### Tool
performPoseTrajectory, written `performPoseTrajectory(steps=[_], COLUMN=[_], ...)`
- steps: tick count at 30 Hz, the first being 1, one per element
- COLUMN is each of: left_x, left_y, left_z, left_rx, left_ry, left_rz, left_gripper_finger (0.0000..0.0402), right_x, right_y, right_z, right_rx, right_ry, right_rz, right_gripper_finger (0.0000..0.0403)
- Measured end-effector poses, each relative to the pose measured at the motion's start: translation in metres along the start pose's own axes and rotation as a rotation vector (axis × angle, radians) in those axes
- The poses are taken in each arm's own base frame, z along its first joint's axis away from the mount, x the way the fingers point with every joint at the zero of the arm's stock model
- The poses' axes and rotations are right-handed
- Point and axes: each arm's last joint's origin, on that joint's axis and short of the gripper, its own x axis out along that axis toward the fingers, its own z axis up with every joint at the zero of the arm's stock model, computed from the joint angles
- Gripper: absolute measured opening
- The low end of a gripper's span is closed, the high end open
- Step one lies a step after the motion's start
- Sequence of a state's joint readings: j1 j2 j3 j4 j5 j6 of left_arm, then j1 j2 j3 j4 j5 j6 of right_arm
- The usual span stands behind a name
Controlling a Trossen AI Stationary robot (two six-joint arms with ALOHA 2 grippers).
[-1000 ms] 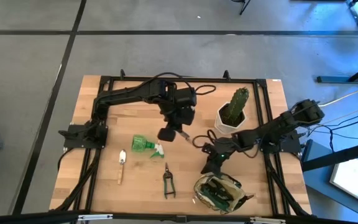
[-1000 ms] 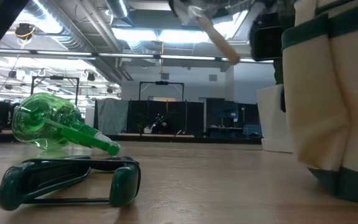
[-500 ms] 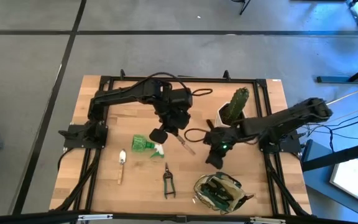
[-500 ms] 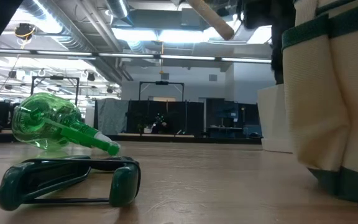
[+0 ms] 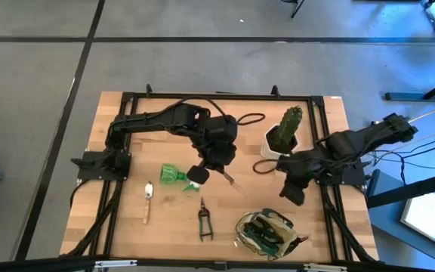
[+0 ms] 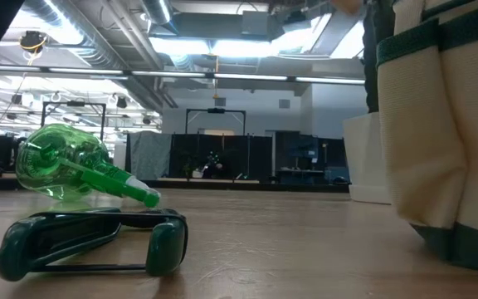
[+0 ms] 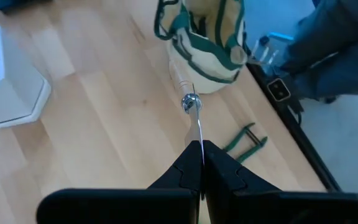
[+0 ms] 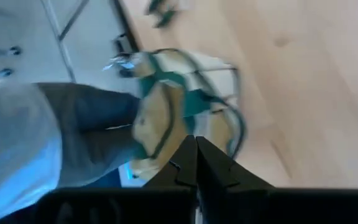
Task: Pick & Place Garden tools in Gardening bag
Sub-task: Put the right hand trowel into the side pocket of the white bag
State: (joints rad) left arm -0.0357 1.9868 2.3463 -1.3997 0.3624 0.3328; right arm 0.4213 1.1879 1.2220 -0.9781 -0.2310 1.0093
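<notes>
My left pincer (image 5: 219, 168) hangs near the centre of the high view, over the light wooden table (image 5: 172, 219), its fingers (image 7: 219, 169) pinched tight on the thin metal blade of a silver trowel with a wooden handle (image 5: 232, 181). In my left wrist view the trowel (image 7: 188, 93) runs straight out from the fingertips toward the olive-khaki fabric gardening bag with dark green trim (image 7: 204, 37), its far end reaching the bag's near side.

In the high view that bag (image 5: 265, 231) sits at the lower middle-right, close to the table's bottom edge, below and to the right of my left pincer. Bare wood lies between them. The black frame rails run along the table's left and right edges.

My right pincer (image 5: 291, 190) hovers right of centre, above the bag and slightly right of it, fingers pressed together with nothing between them. My right wrist view looks down on the bag (image 8: 185, 118).

Left of my left pincer the green plastic spray bottle (image 5: 176, 175) lies on its side. Below it are the black pruning shears (image 5: 203, 219), and farther left a second small silver trowel with a wooden handle (image 5: 147, 201). At upper right stands a green cactus in a white hexagonal pot (image 5: 282, 136).

The low view shows the bottle (image 6: 65, 166) and shears (image 6: 90, 241) at left, the bag (image 6: 442, 124) filling the right.
</notes>
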Motion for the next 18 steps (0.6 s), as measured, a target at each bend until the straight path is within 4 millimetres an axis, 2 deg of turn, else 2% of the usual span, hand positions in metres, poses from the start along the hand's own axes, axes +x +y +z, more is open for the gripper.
performPoseTrajectory(steps=[4,6,12,15,18], left_x=[0.006,0.015,0.048,0.052,0.052], left_y=[0.000,-0.001,-0.003,-0.006,-0.006], left_z=[0.007,0.012,0.011,0.012,0.014], left_rx=[-0.002,-0.017,-0.064,-0.052,-0.021], left_ry=[-0.047,-0.058,0.045,0.058,0.041], left_rz=[0.012,0.006,-0.008,-0.003,0.002], left_gripper_finger=[0.0001,0.0001,0.0001,0.0001,0.0001], right_x=[0.001,0.007,0.032,0.048,0.066], right_y=[0.013,0.016,0.026,0.029,0.033], right_z=[-0.013,-0.019,-0.031,-0.031,-0.028], right_rx=[-0.074,-0.095,-0.158,-0.128,-0.088], right_ry=[0.037,0.051,0.025,0.033,0.038], right_rz=[0.032,0.008,-0.090,-0.123,-0.136], right_gripper_finger=[0.0025,0.0046,0.0135,0.0174,0.0196])
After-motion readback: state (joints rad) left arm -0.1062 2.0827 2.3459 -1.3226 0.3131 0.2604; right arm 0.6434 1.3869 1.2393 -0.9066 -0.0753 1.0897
